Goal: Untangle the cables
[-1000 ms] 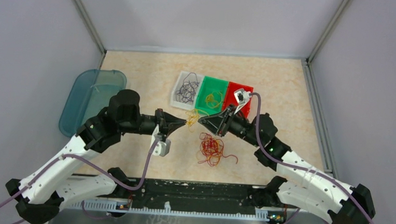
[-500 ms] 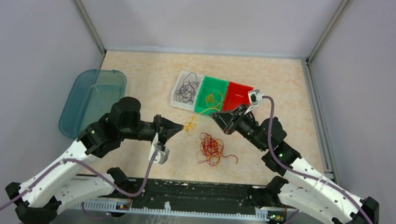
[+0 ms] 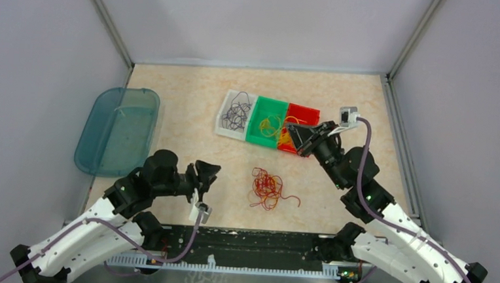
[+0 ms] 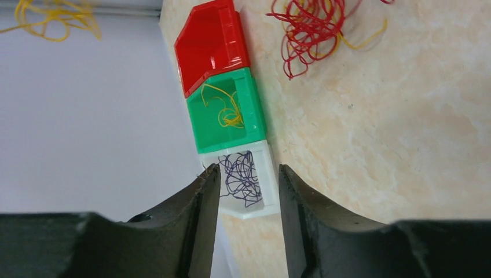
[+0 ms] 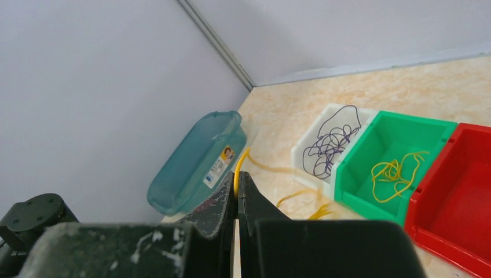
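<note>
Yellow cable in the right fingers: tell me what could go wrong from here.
1. The yellow cable is pinched only by the right fingers. The left fingers are open and empty, so it could slip.
2. It dangles at the border of the green bin and red bin; a release now might land it in red.
3. The red tangle holds a yellow strand that may snag.

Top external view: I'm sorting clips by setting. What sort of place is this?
Probably a lab robot test cell: plain grey wall panels enclose a beige marbled tabletop, two white-and-black robot arms are bolted at its near edge, and a row of white, green and red plastic bins sits on it.
</note>
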